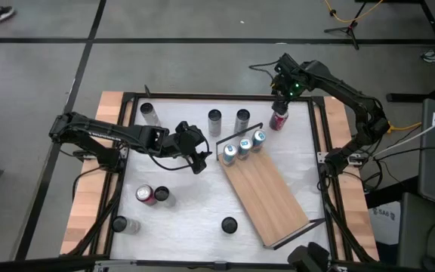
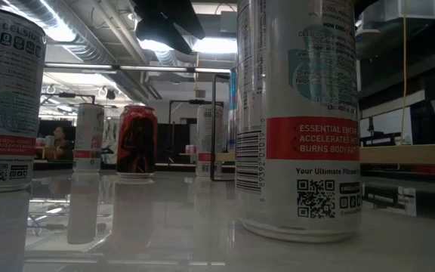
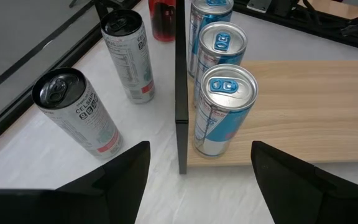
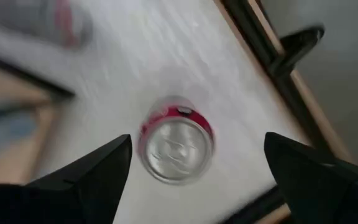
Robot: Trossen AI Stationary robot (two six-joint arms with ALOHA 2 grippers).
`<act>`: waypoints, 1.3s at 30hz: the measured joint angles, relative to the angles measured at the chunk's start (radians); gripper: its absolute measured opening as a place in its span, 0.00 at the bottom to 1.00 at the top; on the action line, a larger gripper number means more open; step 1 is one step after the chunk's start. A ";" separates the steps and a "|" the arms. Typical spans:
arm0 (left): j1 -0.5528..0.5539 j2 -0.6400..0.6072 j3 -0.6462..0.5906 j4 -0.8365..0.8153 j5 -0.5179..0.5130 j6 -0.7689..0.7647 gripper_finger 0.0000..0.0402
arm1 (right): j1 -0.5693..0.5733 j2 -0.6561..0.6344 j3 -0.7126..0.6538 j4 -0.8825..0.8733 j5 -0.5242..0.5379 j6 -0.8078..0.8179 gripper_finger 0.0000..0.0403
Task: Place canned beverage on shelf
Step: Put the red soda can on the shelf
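**Red can under the right gripper, three blue cans on the shelf**

The right gripper (image 4: 191, 168) hangs over the far right corner of the white tabletop (image 1: 180, 227), directly above an upright red aluminium beverage can (image 4: 178, 146). Its dark fingers (image 4: 95, 174) stand wide apart on either side of the can without touching it. In the high view that red can (image 1: 279, 118) stands on the tabletop just beyond the far end of the shelf, apart from it.

The long light-wood shelf with black wire end rails (image 1: 266, 193) lies diagonally on the right half of the tabletop. Three blue-and-silver cans (image 1: 244, 146) stand upright in a row along its far end, just inside the black wire rail (image 3: 180, 93).

The left gripper (image 1: 199, 160) sits near the middle of the tabletop, just beside the shelf's far end, and faces the nearest blue can (image 3: 224, 109). Its fingers (image 3: 120, 180) are spread with nothing between them.

Two white-and-red cans (image 3: 86, 112) stand upright on the tabletop outside the rail. More loose cans stand on the left half, among them a second red can (image 1: 145, 194).
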 joint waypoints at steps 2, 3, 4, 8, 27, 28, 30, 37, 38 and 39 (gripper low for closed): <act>0.000 0.000 0.000 0.000 0.000 0.000 0.68 | 0.000 0.000 0.000 -0.009 0.001 -0.124 0.88; 0.000 0.000 0.000 0.000 0.000 0.000 0.68 | 0.000 0.000 0.000 -0.011 -0.005 -0.170 0.88; 0.000 0.000 0.000 0.000 0.000 0.000 0.68 | 0.000 0.000 0.000 -0.011 -0.015 -0.210 0.88; 0.000 0.000 0.000 0.000 0.000 0.000 0.68 | 0.000 0.000 -0.012 -0.010 -0.054 -0.333 0.88; 0.000 0.000 0.000 0.000 -0.045 0.000 0.68 | 0.000 0.000 -0.157 0.036 -0.062 -0.573 0.88; 0.000 0.000 0.000 0.000 -0.046 0.000 0.68 | 0.000 0.000 -0.171 0.052 -0.061 -0.574 0.88; 0.000 0.000 0.000 0.000 -0.046 0.000 0.68 | 0.000 0.000 -0.200 0.091 -0.057 -0.574 0.88; 0.000 0.000 0.000 0.000 -0.046 0.000 0.68 | 0.000 0.000 -0.267 0.180 -0.047 -0.562 0.88; 0.000 0.000 0.000 0.000 -0.046 0.000 0.68 | 0.000 0.000 -0.272 0.184 -0.047 -0.561 0.88; 0.000 0.000 0.000 0.000 -0.046 0.000 0.68 | 0.000 0.000 -0.273 0.185 -0.047 -0.559 0.88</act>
